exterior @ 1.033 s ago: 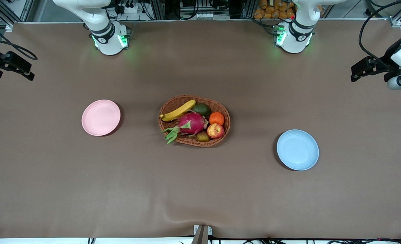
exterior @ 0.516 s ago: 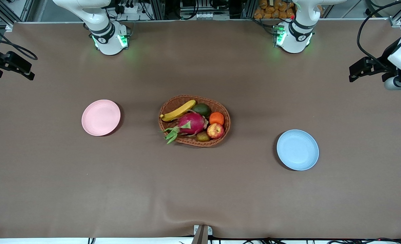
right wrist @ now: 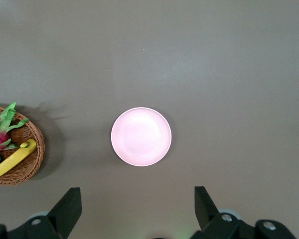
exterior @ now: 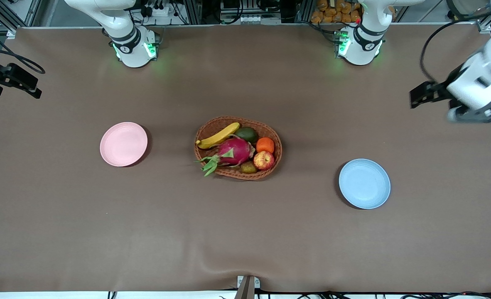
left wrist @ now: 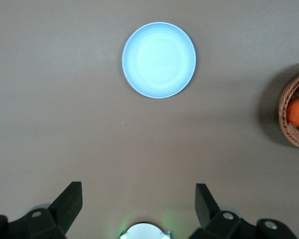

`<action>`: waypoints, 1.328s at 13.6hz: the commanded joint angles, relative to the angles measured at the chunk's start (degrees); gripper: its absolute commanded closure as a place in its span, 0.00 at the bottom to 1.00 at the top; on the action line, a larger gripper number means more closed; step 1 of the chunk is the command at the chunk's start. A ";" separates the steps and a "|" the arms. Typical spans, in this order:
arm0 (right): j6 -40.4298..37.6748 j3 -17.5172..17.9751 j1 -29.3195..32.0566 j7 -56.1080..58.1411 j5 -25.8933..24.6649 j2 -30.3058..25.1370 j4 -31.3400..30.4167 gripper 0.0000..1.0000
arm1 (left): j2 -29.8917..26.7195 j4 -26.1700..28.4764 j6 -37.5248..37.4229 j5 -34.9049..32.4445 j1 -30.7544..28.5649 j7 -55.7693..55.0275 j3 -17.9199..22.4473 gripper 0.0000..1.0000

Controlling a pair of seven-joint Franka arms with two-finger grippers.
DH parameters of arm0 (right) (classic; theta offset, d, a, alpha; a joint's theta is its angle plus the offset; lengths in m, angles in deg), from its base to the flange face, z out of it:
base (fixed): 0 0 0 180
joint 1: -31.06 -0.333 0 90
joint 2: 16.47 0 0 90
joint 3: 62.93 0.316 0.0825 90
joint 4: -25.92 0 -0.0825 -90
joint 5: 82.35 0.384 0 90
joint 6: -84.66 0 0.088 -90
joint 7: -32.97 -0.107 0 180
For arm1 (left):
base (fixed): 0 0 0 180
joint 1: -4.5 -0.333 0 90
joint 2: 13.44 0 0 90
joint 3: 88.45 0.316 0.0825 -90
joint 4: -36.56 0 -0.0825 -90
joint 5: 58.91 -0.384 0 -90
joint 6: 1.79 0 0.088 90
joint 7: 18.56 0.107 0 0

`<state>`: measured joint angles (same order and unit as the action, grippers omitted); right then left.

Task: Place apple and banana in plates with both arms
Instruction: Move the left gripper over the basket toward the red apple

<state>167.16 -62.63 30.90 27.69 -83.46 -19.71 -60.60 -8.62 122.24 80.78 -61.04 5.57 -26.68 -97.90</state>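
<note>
Left gripper (left wrist: 137, 204), fingers spread wide and empty, hangs over bare table at the front view's right edge. Right gripper (right wrist: 137, 206), likewise spread and empty, hangs at the left edge. Apple (exterior: 263, 160) and banana (exterior: 218, 136) lie in the basket (exterior: 238, 173) at centre, between pink plate (exterior: 123, 144) and blue plate (exterior: 364, 183).

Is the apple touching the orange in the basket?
Touching. The front view shows the apple pressed right up against the orange in the basket, with no gap showing between them.
</note>
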 commanded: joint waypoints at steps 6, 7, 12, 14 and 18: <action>-0.67 0.76 1.22 0.63 0.06 0.69 1.27 0.00 | 10.46 -0.60 10.23 0.81 4.54 -18.31 -6.46 0.00; -0.67 0.76 1.31 0.62 0.06 0.69 1.27 0.00 | 11.78 -0.60 11.72 0.81 5.60 -19.91 -6.54 0.00; -0.67 0.76 1.31 0.62 0.06 0.69 1.27 0.00 | 17.76 -0.60 20.86 0.82 11.13 -30.61 -6.54 0.00; -0.76 0.76 1.31 0.45 0.06 0.69 1.27 0.00 | 19.78 -0.60 24.37 0.81 12.98 -34.67 -6.54 0.00; -0.85 0.76 1.31 0.45 0.06 0.69 1.27 0.00 | 24.00 -0.60 30.88 0.81 16.14 -42.22 -6.54 0.00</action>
<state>167.15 -62.63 31.06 27.69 -83.46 -19.61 -60.59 13.31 122.45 109.13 -61.00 20.28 -65.17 -104.71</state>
